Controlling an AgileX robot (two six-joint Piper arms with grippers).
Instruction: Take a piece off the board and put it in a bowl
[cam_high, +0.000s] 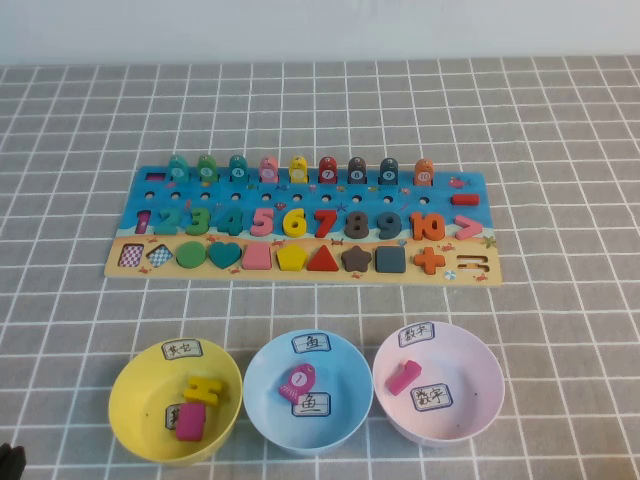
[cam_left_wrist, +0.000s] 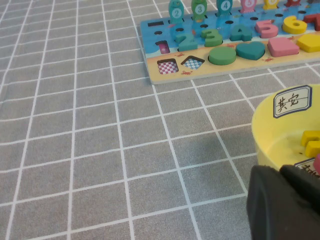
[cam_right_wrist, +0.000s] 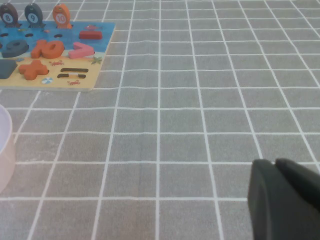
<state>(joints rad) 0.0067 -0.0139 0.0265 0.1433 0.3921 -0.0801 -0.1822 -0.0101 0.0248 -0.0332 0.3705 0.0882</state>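
Note:
The puzzle board (cam_high: 443, 197) lies in the middle of the table with fish pegs, numbers and shape pieces on it. In front stand a yellow bowl (cam_high: 130, 400), a blue bowl (cam_high: 262, 395) and a pink bowl (cam_high: 470, 395). The yellow bowl holds a yellow piece (cam_high: 205, 388) and a magenta piece (cam_high: 190, 420). The blue bowl holds a pink fish (cam_high: 297, 380). The pink bowl holds a pink piece (cam_high: 405, 377). My left gripper (cam_left_wrist: 280, 170) is shut and empty, low beside the yellow bowl (cam_left_wrist: 272, 135). My right gripper (cam_right_wrist: 275, 162) is shut and empty over bare cloth, right of the pink bowl (cam_right_wrist: 4, 150).
A grey checked cloth covers the table. Two shape slots at the board's left end (cam_left_wrist: 167, 66) are empty. The board's right end with the minus and equals slots shows in the right wrist view (cam_right_wrist: 95, 75). Only a dark tip of the left arm (cam_high: 10, 462) shows at the near left corner.

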